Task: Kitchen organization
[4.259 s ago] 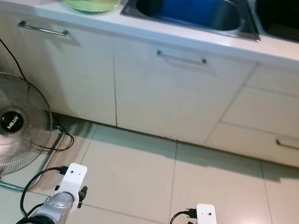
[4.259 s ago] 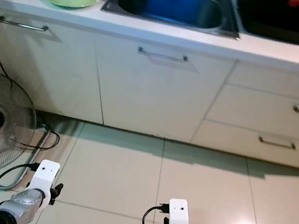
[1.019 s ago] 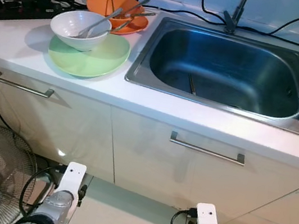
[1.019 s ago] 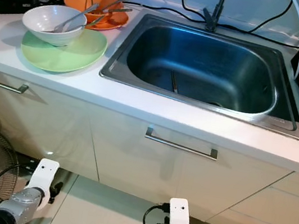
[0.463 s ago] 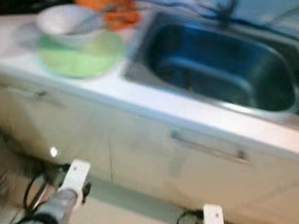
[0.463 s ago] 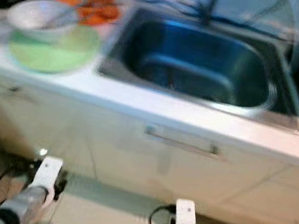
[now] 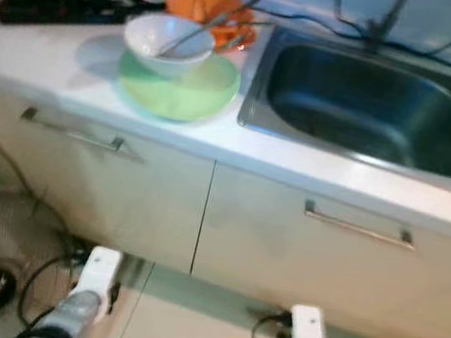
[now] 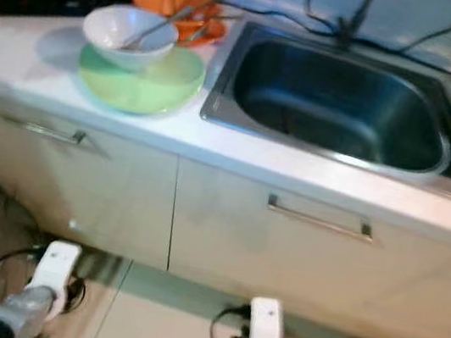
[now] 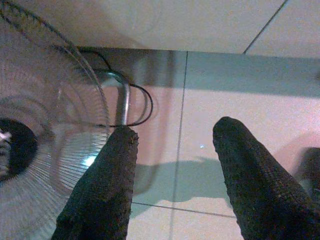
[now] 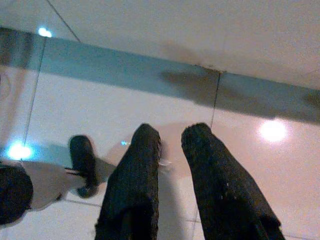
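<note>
step: I'm closing in on the white bench [image 7: 53,65], nothing grasped yet.
target: white ceramic bowl [image 7: 167,42] with utensil sits on pale green round plate [image 7: 178,89], just left of steel sink [image 7: 373,107]; orange dish [image 7: 212,8] behind.
left tool [image 9: 172,165]: fingers spread, empty, low over floor by wire fan [image 9: 40,150].
right tool [image 10: 170,165]: fingers slightly parted, empty.
tip: I'd square up, stop, then raise the left arm.

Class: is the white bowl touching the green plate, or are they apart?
Touching. In the left eye view, the white bowl sits directly on the green plate, with no gap.
</note>
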Available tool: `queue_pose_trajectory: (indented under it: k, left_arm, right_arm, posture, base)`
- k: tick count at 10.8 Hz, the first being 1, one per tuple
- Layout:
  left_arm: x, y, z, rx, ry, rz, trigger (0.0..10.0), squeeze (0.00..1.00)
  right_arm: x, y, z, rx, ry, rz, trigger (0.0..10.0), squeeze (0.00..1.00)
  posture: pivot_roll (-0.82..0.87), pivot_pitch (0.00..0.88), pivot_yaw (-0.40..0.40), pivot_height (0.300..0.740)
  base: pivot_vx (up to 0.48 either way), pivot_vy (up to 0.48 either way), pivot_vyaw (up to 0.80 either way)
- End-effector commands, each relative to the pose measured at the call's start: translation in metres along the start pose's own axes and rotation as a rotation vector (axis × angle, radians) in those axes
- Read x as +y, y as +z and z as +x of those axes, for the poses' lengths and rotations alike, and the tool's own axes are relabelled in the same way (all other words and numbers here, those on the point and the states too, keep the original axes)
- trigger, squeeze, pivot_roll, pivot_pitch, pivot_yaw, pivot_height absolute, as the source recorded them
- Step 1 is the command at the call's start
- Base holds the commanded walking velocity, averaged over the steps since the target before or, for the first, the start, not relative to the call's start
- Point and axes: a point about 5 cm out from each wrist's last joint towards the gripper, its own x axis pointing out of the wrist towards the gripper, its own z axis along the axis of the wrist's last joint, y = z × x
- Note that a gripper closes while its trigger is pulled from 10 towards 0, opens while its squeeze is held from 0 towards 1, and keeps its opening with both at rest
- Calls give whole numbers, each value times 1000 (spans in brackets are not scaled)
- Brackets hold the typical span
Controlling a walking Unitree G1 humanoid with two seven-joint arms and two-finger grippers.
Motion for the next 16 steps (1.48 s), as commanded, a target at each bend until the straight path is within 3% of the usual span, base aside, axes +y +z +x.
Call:
queue_pose_trajectory:
  k: [1,4,16]
  left_arm:
    - [-10,3,0,-6,-22,-5,10000,0]
    - [-9,3,0,-9,-21,1,10000,0]
    - [-8,3,0,-20,-16,-8,10000,0]
  right_arm:
    - [-12,-8,-2,26,-32,14,10000,0]
    - [-11,-7,-2,23,-29,-9,10000,0]
    - [-10,-8,-2,24,-26,-6,10000,0]
  posture:
    - [37,85,10,740]
    - [39,80,11,740]
    - [40,84,15,740]
  base:
    - [0,360,-800]
    - [0,344,-188]
    - [21,0,0]
